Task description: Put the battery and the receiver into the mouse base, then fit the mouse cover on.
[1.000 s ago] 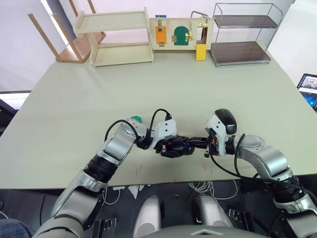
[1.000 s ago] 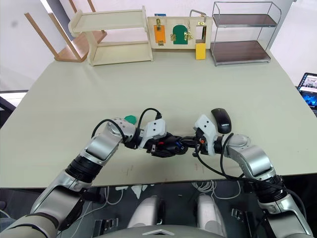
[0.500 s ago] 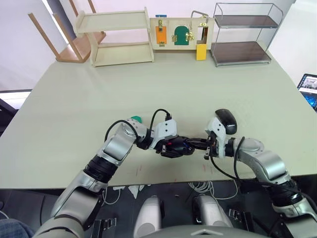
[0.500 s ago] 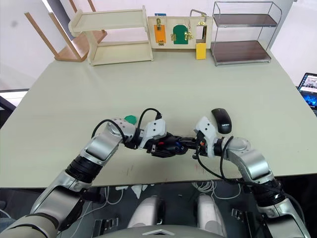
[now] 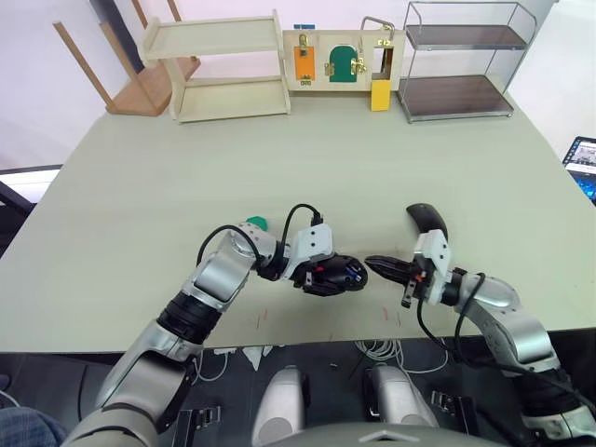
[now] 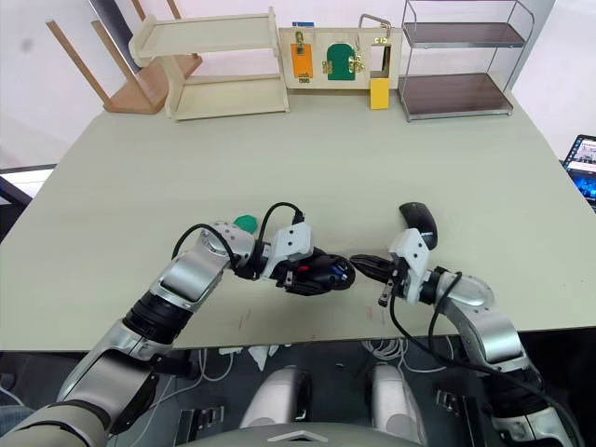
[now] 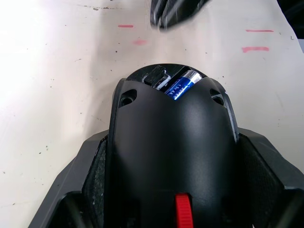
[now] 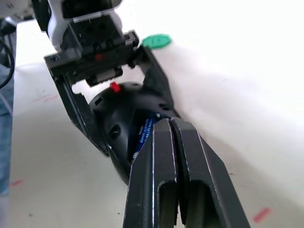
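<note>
Left wrist view: left gripper [image 5: 328, 277] grasps mouse base [image 7: 171, 156], battery [image 7: 182, 85] inside; right gripper [image 5: 372, 265] clenched, empty, just beside.

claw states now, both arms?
Left claw: partly open, holding the mouse base, battery seated inside.
Right claw: shut, empty, tips just off the base.

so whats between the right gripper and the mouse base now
Nothing: bare table top separates the right gripper, fingers together, from the mouse base that the left gripper holds, seen in both eye views.
</note>
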You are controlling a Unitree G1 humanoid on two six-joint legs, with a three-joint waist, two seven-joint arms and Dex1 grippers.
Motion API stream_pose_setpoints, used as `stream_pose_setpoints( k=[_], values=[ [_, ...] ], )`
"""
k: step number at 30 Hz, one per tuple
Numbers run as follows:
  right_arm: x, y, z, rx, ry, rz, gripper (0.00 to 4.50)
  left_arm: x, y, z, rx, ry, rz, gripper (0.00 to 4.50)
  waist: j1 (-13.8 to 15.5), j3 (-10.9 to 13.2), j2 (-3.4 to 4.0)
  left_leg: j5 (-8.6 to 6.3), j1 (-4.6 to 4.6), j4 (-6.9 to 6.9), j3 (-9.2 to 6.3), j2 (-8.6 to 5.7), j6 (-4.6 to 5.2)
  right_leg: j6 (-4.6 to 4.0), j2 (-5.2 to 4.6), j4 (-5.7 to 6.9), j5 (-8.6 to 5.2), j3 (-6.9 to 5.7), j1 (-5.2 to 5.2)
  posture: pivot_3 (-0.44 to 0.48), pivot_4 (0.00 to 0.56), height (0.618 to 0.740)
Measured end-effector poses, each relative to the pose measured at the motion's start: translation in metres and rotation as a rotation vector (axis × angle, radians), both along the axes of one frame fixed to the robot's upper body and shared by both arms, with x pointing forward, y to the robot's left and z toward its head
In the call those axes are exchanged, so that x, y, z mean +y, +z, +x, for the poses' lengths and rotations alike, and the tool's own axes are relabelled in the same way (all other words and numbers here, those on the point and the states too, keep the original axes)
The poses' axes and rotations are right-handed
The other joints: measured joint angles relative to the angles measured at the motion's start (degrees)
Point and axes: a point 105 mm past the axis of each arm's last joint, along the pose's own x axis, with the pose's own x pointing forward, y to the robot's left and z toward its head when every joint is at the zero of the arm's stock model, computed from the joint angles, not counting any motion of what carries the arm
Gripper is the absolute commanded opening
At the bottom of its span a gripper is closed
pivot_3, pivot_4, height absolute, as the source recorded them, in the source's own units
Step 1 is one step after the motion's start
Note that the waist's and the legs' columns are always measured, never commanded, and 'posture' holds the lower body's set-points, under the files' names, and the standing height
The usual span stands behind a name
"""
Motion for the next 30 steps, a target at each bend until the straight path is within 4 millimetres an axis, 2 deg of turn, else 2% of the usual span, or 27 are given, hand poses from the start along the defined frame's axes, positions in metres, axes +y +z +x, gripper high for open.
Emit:
stream_pose_setpoints(
  k=[4,5,7,8,9,10,11,12,13,15,16,23,29,30],
  values=[
    [-0.019,-0.003,-0.014,-0.008,0.055,-0.023,0.06,0.0,0.0,0.0,-0.002,0.001,0.001,2.99,0.0,0.07,0.05,0.0,0.01,0.0,0.02,-0.01,0.0,-0.01,-0.01,-0.01,0.0,0.01,0.0,0.0,0.15,0.74],
    [-0.025,-0.005,-0.017,-0.006,0.063,-0.028,0.43,0.0,0.0,0.0,-0.002,0.001,0.001,2.99,0.0,0.07,0.05,0.0,0.01,0.0,0.02,-0.01,0.0,-0.01,-0.01,-0.01,-0.01,0.01,0.01,0.0,0.15,0.74],
    [-0.032,-0.006,-0.018,-0.008,0.057,-0.033,0.75,0.0,0.0,0.0,-0.002,0.001,0.001,2.99,-0.01,0.08,0.06,0.0,0.01,0.0,0.02,-0.01,0.0,-0.01,-0.01,-0.01,-0.01,0.01,0.01,0.0,0.15,0.74],
    [-0.037,-0.006,-0.02,-0.015,0.059,-0.03,1.25,0.0,0.0,0.0,-0.002,-0.001,0.0,2.99,0.02,0.11,0.09,0.0,0.01,0.0,0.02,-0.01,0.0,-0.01,-0.01,-0.01,-0.01,0.01,0.01,0.0,0.15,0.74],
    [-0.039,-0.005,-0.02,-0.016,0.058,-0.029,1.49,0.0,0.0,0.0,-0.003,-0.001,0.0,2.99,0.03,0.13,0.09,0.0,0.01,0.0,0.02,-0.01,0.0,-0.01,-0.02,-0.01,-0.01,0.01,0.01,0.0,0.15,0.74],
    [-0.044,-0.004,-0.022,-0.019,0.06,-0.025,2.13,0.0,0.0,0.0,-0.003,-0.001,0.0,2.99,0.03,0.13,0.09,0.0,0.01,0.0,0.02,-0.01,0.0,-0.01,-0.02,-0.02,-0.01,0.01,0.01,0.0,0.15,0.74],
    [-0.045,-0.003,-0.023,-0.019,0.063,-0.024,2.56,0.0,0.0,0.0,-0.003,-0.001,0.0,2.99,0.03,0.13,0.09,0.0,0.01,0.0,0.02,-0.01,0.0,-0.01,-0.02,-0.02,-0.01,0.01,0.01,0.0,0.15,0.74],
    [-0.048,-0.003,-0.025,-0.022,0.068,-0.022,2.82,0.0,0.0,0.0,-0.003,-0.001,0.0,2.99,0.03,0.13,0.09,0.0,0.01,0.0,0.02,-0.01,0.0,-0.01,-0.01,-0.02,-0.01,0.01,0.01,0.0,0.15,0.74],
    [-0.05,-0.003,-0.026,-0.021,0.075,-0.022,3.47,0.0,0.0,0.0,-0.003,-0.001,0.0,2.99,0.03,0.13,0.09,0.0,0.01,0.0,0.02,-0.01,0.0,-0.01,-0.01,-0.01,-0.01,0.01,0.01,0.0,0.15,0.74],
    [-0.053,-0.005,-0.03,-0.019,0.093,-0.026,4.26,0.0,0.0,0.0,-0.003,-0.001,0.0,2.99,0.04,0.13,0.09,0.0,0.01,0.0,0.02,-0.01,0.0,-0.01,-0.01,-0.02,-0.01,0.01,0.01,0.0,0.15,0.74],
    [-0.055,-0.005,-0.032,-0.016,0.099,-0.021,4.43,0.0,0.0,0.0,-0.003,-0.001,0.0,2.99,0.03,0.14,0.09,0.0,0.01,0.0,0.02,-0.01,0.0,-0.01,-0.02,-0.02,-0.01,0.01,0.01,0.0,0.15,0.74],
    [-0.067,0.002,-0.03,-0.08,0.07,-0.013,4.43,0.0,0.0,0.0,-0.004,-0.001,0.0,2.99,0.04,0.15,0.09,0.0,0.01,0.0,0.02,-0.01,0.0,0.0,-0.02,-0.02,-0.01,0.01,0.01,0.0,0.15,0.74],
    [-0.068,0.001,-0.031,-0.084,0.076,-0.012,4.43,-0.001,0.001,0.0,-0.006,-0.004,-0.004,2.99,0.08,0.16,0.11,0.0,0.01,0.0,0.02,-0.01,0.0,-0.01,-0.02,-0.02,-0.01,0.02,0.01,0.0,0.15,0.74],
    [-0.068,0.001,-0.031,-0.084,0.076,-0.012,4.48,-0.002,0.001,0.001,-0.01,-0.002,-0.008,3.49,0.11,0.17,0.11,0.0,0.01,0.0,0.03,-0.01,0.0,-0.01,-0.03,-0.01,-0.01,0.01,0.01,0.0,0.15,0.74]
  ],
)
